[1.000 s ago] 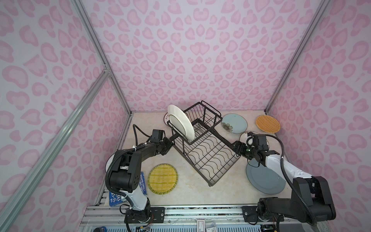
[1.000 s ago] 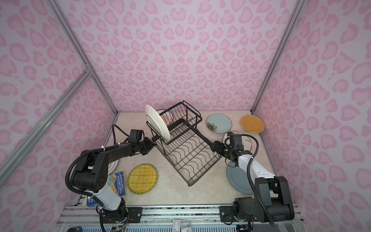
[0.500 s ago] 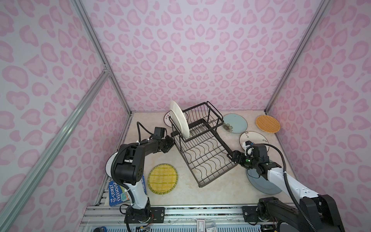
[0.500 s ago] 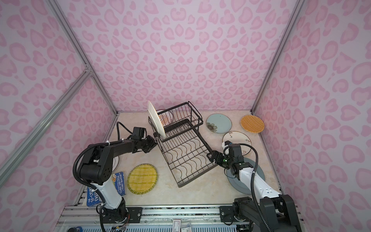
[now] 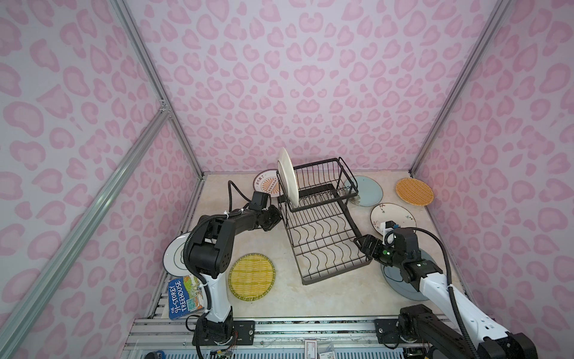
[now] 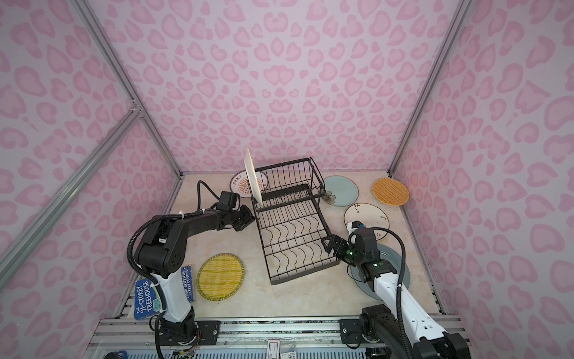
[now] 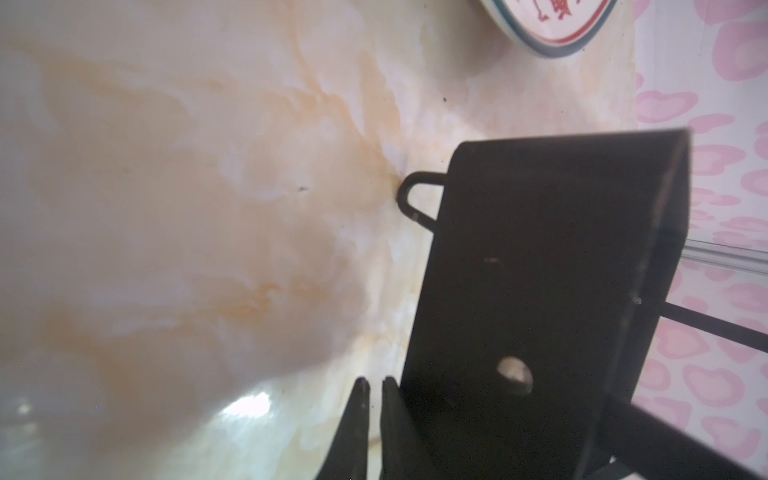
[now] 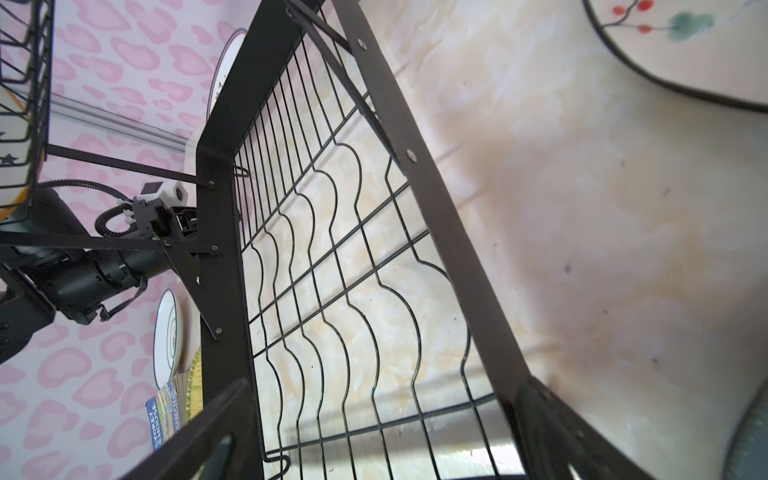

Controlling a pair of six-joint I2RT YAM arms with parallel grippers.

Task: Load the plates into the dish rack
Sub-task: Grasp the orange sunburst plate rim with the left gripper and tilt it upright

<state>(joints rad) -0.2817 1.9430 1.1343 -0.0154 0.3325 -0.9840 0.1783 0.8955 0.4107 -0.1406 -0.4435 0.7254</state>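
Observation:
The black wire dish rack (image 5: 323,236) stands mid-table, seen also in the right wrist view (image 8: 353,249). One white plate (image 5: 287,177) stands on edge at the left end of its raised basket. Other plates lie flat on the table: white with an orange motif (image 5: 264,186), pale blue (image 5: 369,191), orange woven (image 5: 414,191), white with a branch print (image 5: 393,216), yellow woven (image 5: 252,276), white with a dark rim (image 5: 174,258), and grey-blue (image 5: 400,279) under my right arm. My left gripper (image 5: 278,217) (image 7: 374,415) is shut, empty, against the rack's left side. My right gripper (image 5: 363,245) (image 8: 374,449) is open at the right rail.
A blue book (image 5: 184,296) lies at the front left by the left arm's base. Pink patterned walls close in the table on three sides. In the left wrist view the rack's black bracket (image 7: 540,270) fills the space beside the fingers.
The rack has turned, its front end swinging left, so it runs nearly front to back. My right gripper moved toward the front along its right rail. The left gripper shifted slightly right.

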